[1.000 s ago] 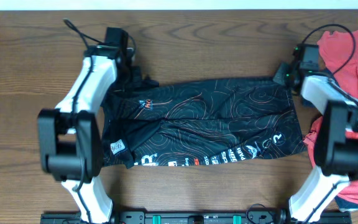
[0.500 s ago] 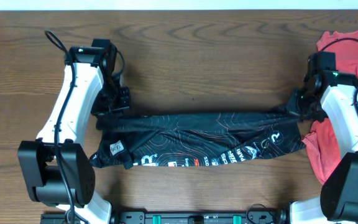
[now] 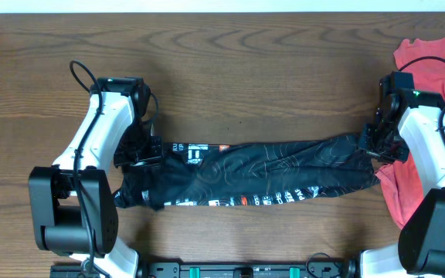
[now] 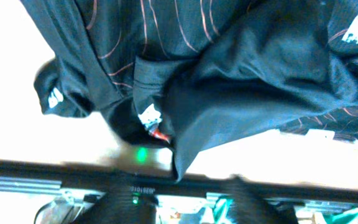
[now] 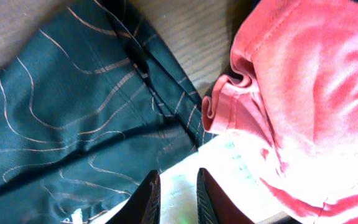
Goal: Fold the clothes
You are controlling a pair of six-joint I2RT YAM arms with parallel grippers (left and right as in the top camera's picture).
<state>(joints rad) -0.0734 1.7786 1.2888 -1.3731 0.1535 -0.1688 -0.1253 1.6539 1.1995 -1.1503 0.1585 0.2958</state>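
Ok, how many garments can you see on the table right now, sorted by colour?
Black jersey: 1
Coral-red T-shirt: 1
Dark blue garment: 1
Total: 3

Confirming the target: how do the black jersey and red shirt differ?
The black jersey is line-patterned with white lettering; the red shirt is coral. The jersey lies folded into a long band mid-table; the shirt sits bunched at the right edge. Both rest on the table.
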